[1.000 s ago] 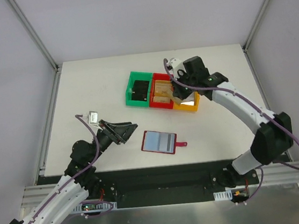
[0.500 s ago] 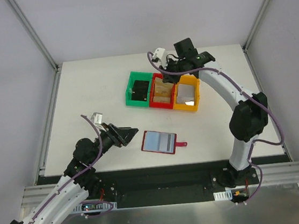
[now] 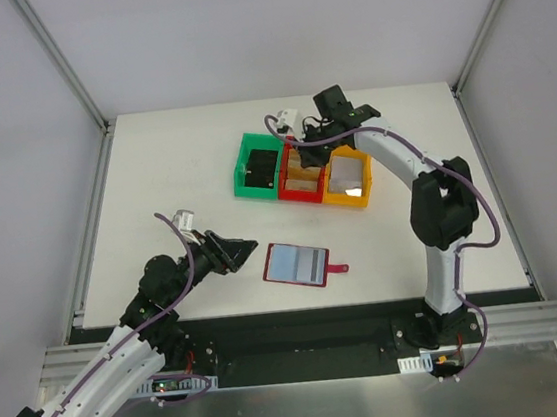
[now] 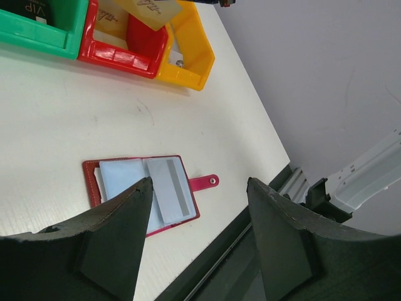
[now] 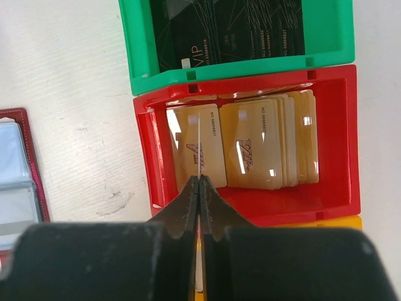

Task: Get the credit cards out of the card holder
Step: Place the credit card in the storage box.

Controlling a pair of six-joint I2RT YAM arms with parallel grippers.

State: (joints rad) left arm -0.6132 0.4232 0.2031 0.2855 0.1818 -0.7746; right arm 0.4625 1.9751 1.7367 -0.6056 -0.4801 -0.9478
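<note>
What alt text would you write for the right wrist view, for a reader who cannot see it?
The right gripper, shut on a thin card seen edge-on, hangs over a red bin holding gold cards. A green bin of black cards adjoins it, and the card holder shows at the left edge.

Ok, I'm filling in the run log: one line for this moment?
left gripper: open, beside holder | right gripper: shut on gold card over red bin | holder: lying open
</note>
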